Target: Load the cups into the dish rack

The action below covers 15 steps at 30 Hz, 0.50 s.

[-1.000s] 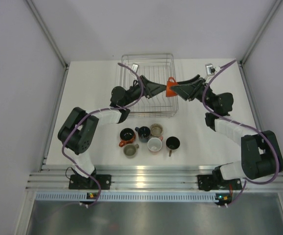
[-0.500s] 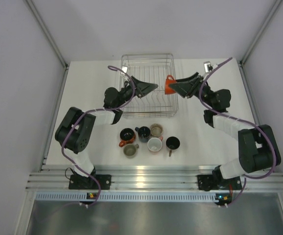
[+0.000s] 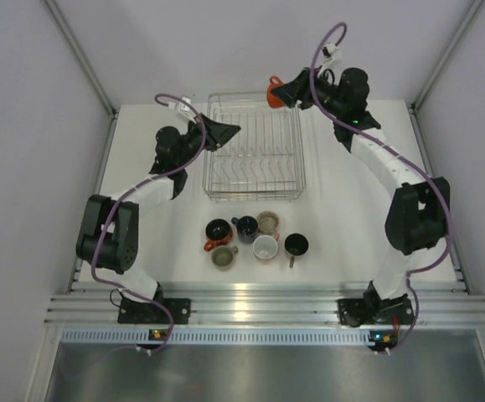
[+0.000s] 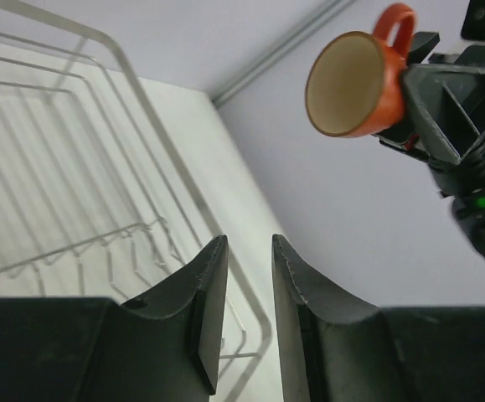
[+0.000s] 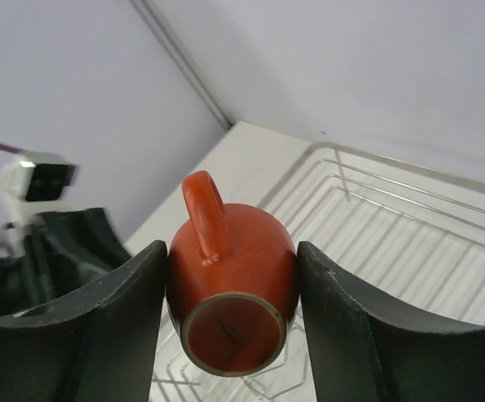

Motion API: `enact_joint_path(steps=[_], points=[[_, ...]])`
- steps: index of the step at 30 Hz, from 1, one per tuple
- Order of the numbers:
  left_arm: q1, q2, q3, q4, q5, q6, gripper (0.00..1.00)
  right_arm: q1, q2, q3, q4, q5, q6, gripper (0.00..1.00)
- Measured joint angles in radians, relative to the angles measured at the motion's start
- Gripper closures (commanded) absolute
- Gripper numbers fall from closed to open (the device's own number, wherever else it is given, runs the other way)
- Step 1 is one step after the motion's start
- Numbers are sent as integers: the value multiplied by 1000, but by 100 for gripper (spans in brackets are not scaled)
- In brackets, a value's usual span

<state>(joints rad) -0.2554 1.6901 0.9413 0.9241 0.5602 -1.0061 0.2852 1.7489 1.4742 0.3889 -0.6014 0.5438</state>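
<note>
My right end effector [image 3: 282, 94] is closed on one orange cup [image 3: 274, 90], with one finger pressing on each side of its body. The cup lies on its side in the air, over the far right corner of the dish rack [image 3: 250, 198], and it does not touch the wires. In the right wrist view I see the cup's base turned to the camera and its handle pointing up. In the left wrist view its mouth faces me.

My left end effector [image 3: 229, 130] is at the far left corner of the rack. Its jaws are open only by a narrow gap and they hold nothing.

The other six cups stand in a group on the counter [image 3: 351, 218], on the near side of the rack. They are an orange cup with dark inside [image 3: 217, 232], a dark blue cup [image 3: 245, 227], an olive cup [image 3: 268, 222], a pink cup [image 3: 265, 248], a black cup [image 3: 296, 244] and a grey-olive cup [image 3: 224, 256].
</note>
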Motion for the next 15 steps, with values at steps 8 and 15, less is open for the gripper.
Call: enact_joint_path(steps=[8, 15], points=[[-7, -126, 194, -519, -228, 370, 67, 66, 332, 491, -534, 238, -219, 100], [-7, -151, 205, -726, -356, 502, 67, 93, 593, 858, -842, 403, -306, 100]])
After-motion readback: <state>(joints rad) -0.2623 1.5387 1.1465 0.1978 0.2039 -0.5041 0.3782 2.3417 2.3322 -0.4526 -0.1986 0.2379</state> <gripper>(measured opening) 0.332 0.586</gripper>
